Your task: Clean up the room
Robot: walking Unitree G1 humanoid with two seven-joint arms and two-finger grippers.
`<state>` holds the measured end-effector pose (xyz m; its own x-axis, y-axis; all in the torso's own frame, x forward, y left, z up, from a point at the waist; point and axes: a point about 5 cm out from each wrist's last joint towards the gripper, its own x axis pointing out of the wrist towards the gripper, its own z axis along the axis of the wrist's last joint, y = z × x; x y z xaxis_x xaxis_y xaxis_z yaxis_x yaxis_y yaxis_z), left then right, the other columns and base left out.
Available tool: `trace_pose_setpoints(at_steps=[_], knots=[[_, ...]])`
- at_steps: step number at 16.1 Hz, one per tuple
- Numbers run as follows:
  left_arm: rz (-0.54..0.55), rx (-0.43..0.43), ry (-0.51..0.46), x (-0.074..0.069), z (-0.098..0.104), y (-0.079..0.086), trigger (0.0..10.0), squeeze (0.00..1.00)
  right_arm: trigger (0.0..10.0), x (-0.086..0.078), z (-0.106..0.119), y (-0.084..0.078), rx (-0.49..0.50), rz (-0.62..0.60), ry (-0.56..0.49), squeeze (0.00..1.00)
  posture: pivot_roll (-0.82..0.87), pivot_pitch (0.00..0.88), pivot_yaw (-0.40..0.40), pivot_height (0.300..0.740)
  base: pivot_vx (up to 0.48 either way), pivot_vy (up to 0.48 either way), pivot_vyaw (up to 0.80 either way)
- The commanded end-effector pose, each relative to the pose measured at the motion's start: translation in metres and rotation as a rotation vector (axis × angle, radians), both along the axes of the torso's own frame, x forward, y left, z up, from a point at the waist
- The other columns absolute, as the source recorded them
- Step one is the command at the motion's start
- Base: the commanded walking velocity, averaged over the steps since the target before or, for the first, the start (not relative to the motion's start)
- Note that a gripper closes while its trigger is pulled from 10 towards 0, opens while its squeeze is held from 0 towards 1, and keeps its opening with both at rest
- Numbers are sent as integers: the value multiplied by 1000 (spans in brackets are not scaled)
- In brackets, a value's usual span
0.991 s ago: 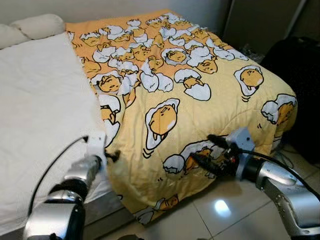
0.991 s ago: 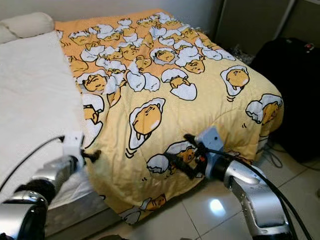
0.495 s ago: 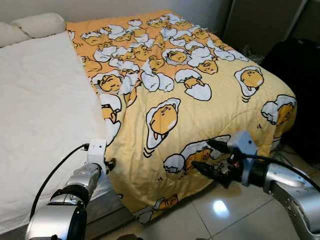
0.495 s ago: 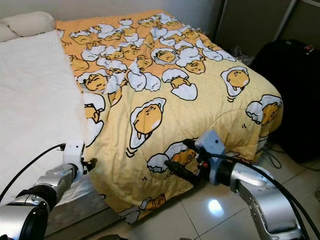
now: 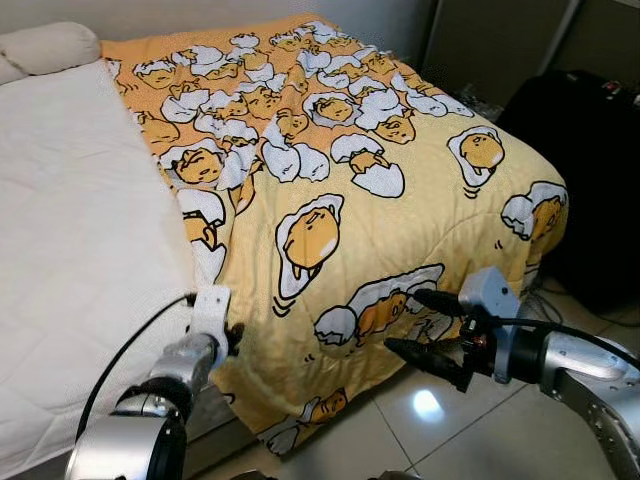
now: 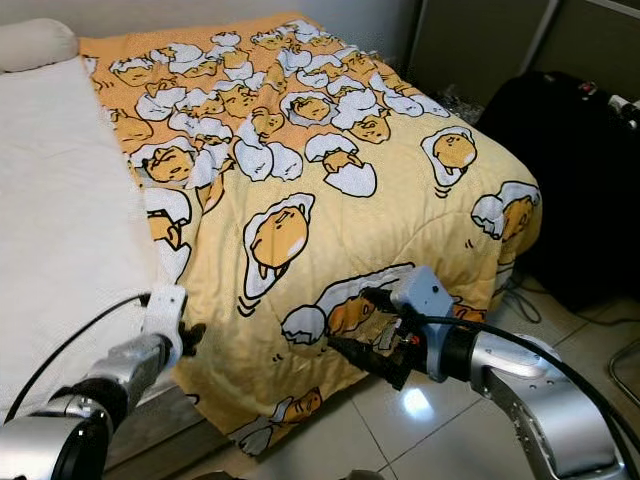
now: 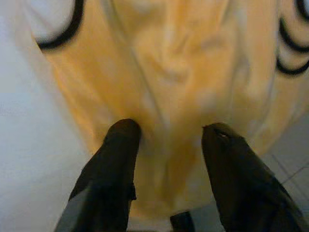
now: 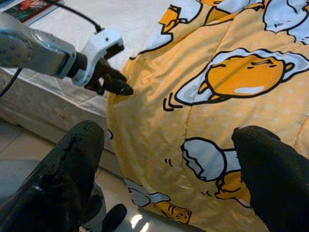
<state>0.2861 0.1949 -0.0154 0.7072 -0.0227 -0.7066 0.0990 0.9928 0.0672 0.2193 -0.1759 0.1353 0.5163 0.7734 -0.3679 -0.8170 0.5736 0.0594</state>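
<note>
Right gripper (image 5: pixel 428 325) drawn back, fingers wide, left gripper (image 7: pixel 169 140) apparently pressing rumpled yellow egg-print quilt (image 5: pixel 330 180)

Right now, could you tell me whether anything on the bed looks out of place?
The yellow blanket covers just one side of the bed, hanging off the foot toward the floor, leaving the white sheet bare. Both the left gripper and the right gripper are open beside its edge.

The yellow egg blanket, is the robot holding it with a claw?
No. Both claws are open: the left claw presses against the blanket edge, the right claw hovers nearby.
</note>
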Motion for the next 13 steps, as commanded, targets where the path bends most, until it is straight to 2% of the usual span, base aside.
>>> trace_pose_setpoints(at_steps=[1,2,3,4,9,13], knots=[[4,10,20,-4,-4,1,2824,0,10000,0,6,3,-1,25,-10,0,-332,8,-1,740,0,0,0],[8,14,19,-4,-4,2,1569,0,10000,0,6,4,-2,25,-11,0,-332,8,-1,740,0,0,0],[10,15,19,-4,-4,2,1569,0,10000,0,5,4,-3,25,-11,0,-330,7,-3,740,0,0,0],[31,17,12,-4,-3,4,0,0,10000,-1,4,5,-3,26,-9,0,-327,2,-3,740,0,0,0],[22,36,10,-4,-3,5,0,0,10000,0,4,6,-2,25,-12,0,-327,0,-4,740,0,0,0],[44,1,-9,-3,-3,2,0,0,10000,0,5,5,-8,20,-17,0,-334,0,-10,740,0,0,0]])
